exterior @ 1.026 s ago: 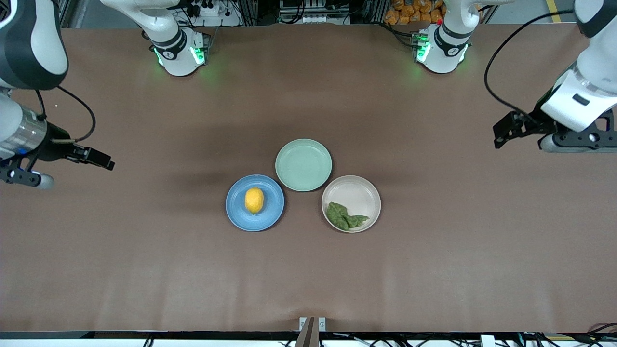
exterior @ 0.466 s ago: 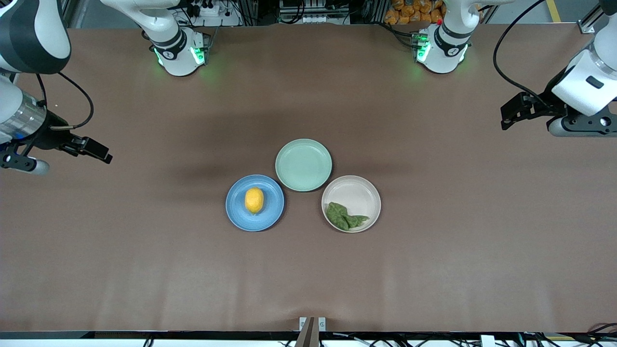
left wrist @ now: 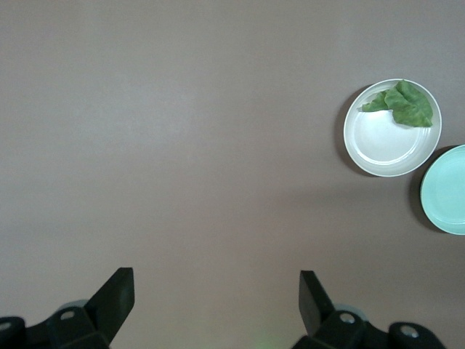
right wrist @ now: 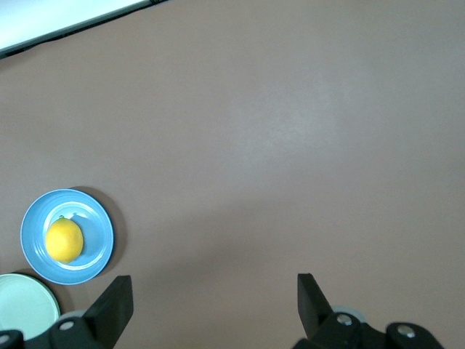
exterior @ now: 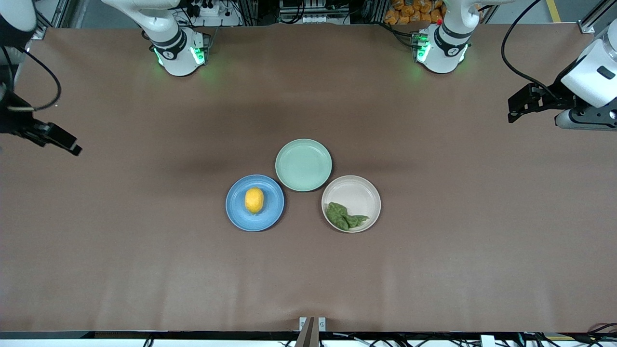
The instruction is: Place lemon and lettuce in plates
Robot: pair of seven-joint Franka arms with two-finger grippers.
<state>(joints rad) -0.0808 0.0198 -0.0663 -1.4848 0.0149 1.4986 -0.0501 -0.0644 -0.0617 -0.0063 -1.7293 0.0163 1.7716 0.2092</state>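
Note:
The yellow lemon (exterior: pixel 254 200) (right wrist: pixel 64 240) lies in the blue plate (exterior: pixel 273 215) (right wrist: pixel 96 253). The dark green lettuce (exterior: pixel 344 216) (left wrist: pixel 404 106) lies in the beige plate (exterior: pixel 355 192) (left wrist: pixel 378 147), against the rim nearest the front camera. My left gripper (left wrist: pixel 216 281) hangs open and empty over bare table at the left arm's end, well away from the plates. My right gripper (right wrist: pixel 214 285) is open and empty too, over bare table at the right arm's end. In the front view it shows near the left edge.
An empty light green plate (exterior: pixel 303 165) (left wrist: pixel 449 195) (right wrist: pixel 25 307) sits touching both other plates, farther from the front camera. The two arm bases (exterior: pixel 178 53) (exterior: pixel 441 48) stand at the table's back edge. Brown table surface lies all around the plates.
Both arms have drawn outward and toward their bases' edge of the table. The right gripper has slid toward the front view's edge. Lemon, lettuce and plates have not moved.

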